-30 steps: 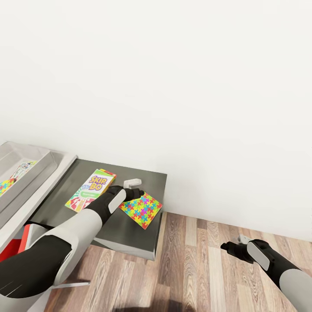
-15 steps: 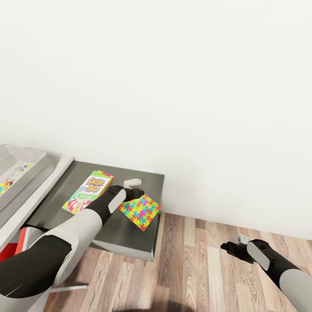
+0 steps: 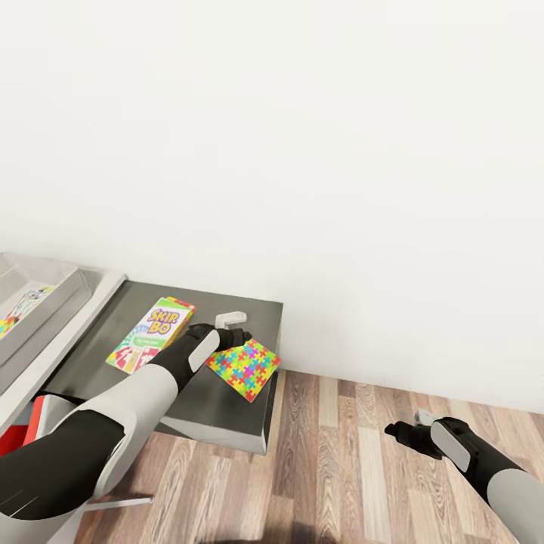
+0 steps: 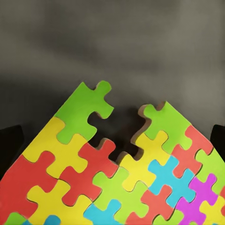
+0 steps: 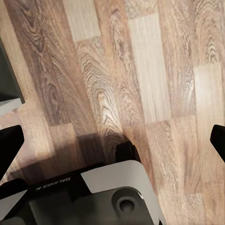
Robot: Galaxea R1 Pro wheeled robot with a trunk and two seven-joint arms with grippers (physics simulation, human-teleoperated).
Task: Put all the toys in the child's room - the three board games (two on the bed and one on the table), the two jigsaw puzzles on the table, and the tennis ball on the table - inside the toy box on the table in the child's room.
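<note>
Left gripper (image 3: 233,326) holding the jigsaw puzzle (image 3: 244,367) — a flat square, one corner toward the wall.

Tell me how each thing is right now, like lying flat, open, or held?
jigsaw puzzle: held in the left gripper, over the dark table.
board game: lying flat, cover up, beside the puzzle.
toy box: on the pale desk top, something colourful already inside.
left gripper: fingers wide, holding the puzzle.
right gripper: open, over the wooden floor, empty.
</note>
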